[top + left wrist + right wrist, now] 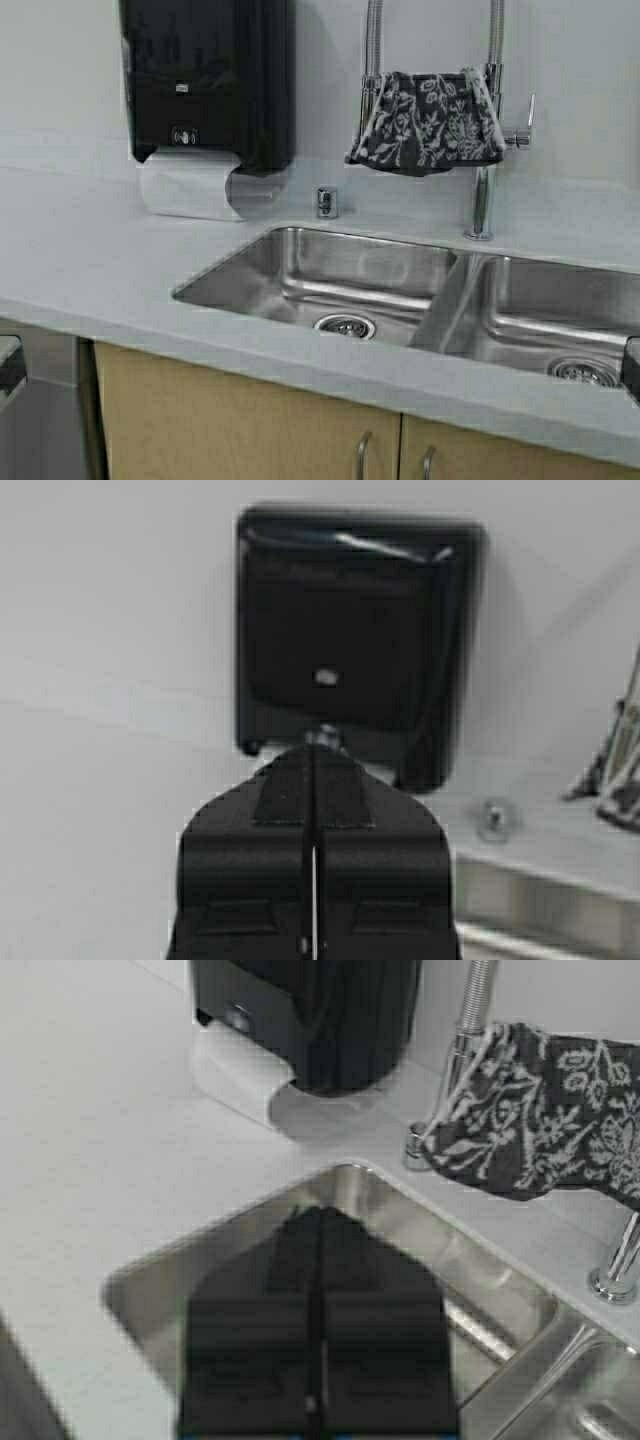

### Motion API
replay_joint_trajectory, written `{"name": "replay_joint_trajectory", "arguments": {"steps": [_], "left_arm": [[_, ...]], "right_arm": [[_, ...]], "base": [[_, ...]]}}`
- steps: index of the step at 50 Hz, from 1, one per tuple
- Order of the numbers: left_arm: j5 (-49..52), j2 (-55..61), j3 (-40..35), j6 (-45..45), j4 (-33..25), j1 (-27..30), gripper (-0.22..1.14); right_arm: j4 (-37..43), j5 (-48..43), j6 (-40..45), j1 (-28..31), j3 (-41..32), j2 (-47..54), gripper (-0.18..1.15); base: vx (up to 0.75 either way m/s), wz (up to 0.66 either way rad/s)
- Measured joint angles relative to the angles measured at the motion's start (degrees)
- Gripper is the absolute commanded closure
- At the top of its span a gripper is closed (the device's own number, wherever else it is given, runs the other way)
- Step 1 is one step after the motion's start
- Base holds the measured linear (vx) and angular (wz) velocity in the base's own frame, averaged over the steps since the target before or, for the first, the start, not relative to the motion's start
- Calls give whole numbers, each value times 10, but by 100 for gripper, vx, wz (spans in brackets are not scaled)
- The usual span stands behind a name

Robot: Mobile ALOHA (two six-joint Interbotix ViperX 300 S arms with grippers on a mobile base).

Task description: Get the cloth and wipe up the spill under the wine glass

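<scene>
Cabinet doors (250,420) are seen nearest, below the front edge of the counter (80,260). Both grippers are held low, out of the high view, and each is seen only by its own wrist camera: the left gripper (314,780) is pressed together and aimed at the dispenser (205,80) on the back wall; the right gripper (322,1250) is likewise pressed together and hangs above the left basin of the sink (300,270). Nothing is gripped by either. The cloth (428,120) is draped over the faucet (482,190) at the rear edge of the counter, behind the divider of the sink, with its folds hanging clear. No glass and no spill are shown in any view. The cloth is judged light, soft and floppy; it should sag and trail when lifted. A hold is best taken on a hanging lower fold, pinched through several layers, and the cloth drawn upward off the faucet so that snagging is avoided.
</scene>
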Motion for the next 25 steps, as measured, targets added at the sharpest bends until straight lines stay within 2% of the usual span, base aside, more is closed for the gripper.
{"name": "replay_joint_trajectory", "arguments": {"steps": [13,25], "left_arm": [[45,-60,10,0,0,1,89],[45,-61,10,-1,-1,0,89]], "right_arm": [[1,-79,1,-3,-10,104,85],[20,-126,1,-3,-18,191,58]], "base": [[21,2],[17,15]]}}
